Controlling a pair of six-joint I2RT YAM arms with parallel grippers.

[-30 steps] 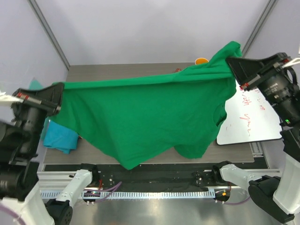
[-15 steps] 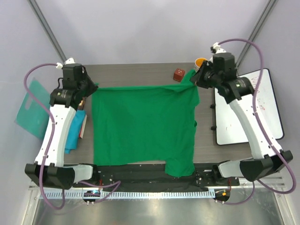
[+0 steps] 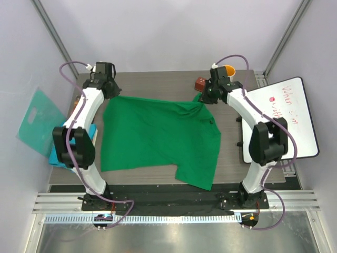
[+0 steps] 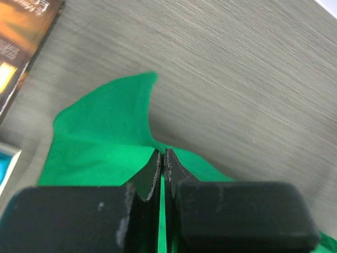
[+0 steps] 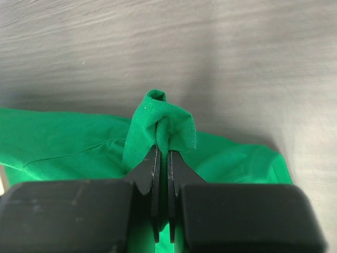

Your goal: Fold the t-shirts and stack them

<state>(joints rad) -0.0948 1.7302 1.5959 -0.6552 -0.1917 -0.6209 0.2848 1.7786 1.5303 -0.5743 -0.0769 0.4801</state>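
Top external view: we see one green shirt (image 3: 158,137), soft and rumpled, spread across the grey wood-grain table (image 3: 158,81). The left gripper (image 3: 107,89) and the right gripper (image 3: 205,97) each pinch a far corner, black jaws pressed together on bunched cloth. One teal shirt (image 3: 53,158) peeks out at the table's left edge, near one stiff flat teal board (image 3: 32,121) and, opposite, one whiteboard (image 3: 295,121).

A grey wood-grain counter (image 3: 158,84) lies under the left claw (image 3: 111,94) and right claw (image 3: 203,98). Beyond both stand plain pale walls (image 3: 168,31), with a slanted metal post (image 3: 55,37) in each far corner. On the near side of the claws are a silver frame (image 3: 58,201) and a brushed steel sheet (image 3: 168,237). The light is even.
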